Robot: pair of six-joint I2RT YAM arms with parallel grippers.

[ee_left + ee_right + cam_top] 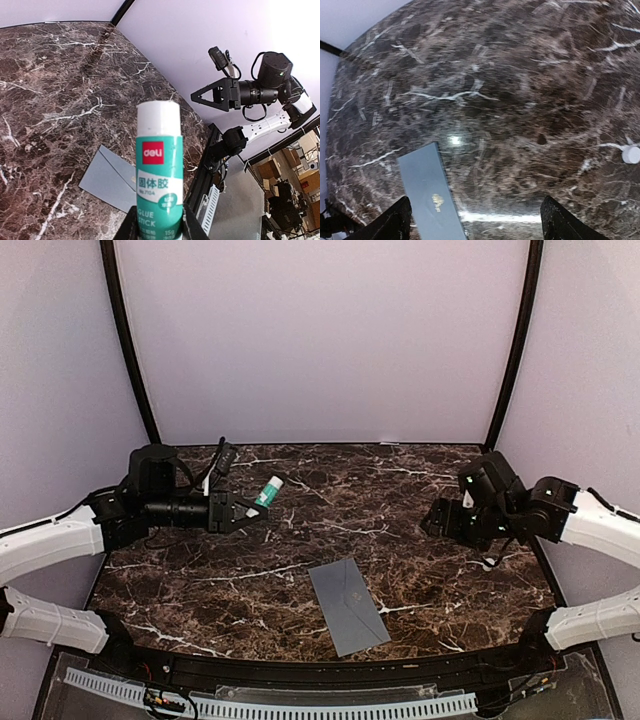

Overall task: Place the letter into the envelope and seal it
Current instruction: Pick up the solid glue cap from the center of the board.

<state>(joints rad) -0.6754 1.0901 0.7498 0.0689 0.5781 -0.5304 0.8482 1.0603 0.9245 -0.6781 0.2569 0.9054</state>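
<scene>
Currently the envelope (pixel 348 605) lies flat on the tabletop (pixel 420 585), close to the near edge and slightly right of the middle; slate-grey, long sides angled off the tabletop edge, one short end pointing at the near edge; small gold mark on its upper face, seen in the right wrist view; nothing touches it, both hands well apart from it.

Left hand (pixel 245 510) sits near the left edge, toward the far side, raised off the tabletop; fingers pinched narrowly on the lower end of a glue stick (pixel 268 492); stick is green with a white top, red logo and white lettering on the label; its white end points away from the hand toward the far middle of the tabletop; stick clear of the surface.

Right hand (pixel 438 518) sits near the right edge, lifted above the tabletop; jaws spread wide, both fingertips at the bottom corners of its own wrist view with only marble and the envelope end between them; it has hold of nothing.

Small white round thing (pixel 630 154) lies on the tabletop at the right side of the right wrist view; can't tell what it is.
</scene>
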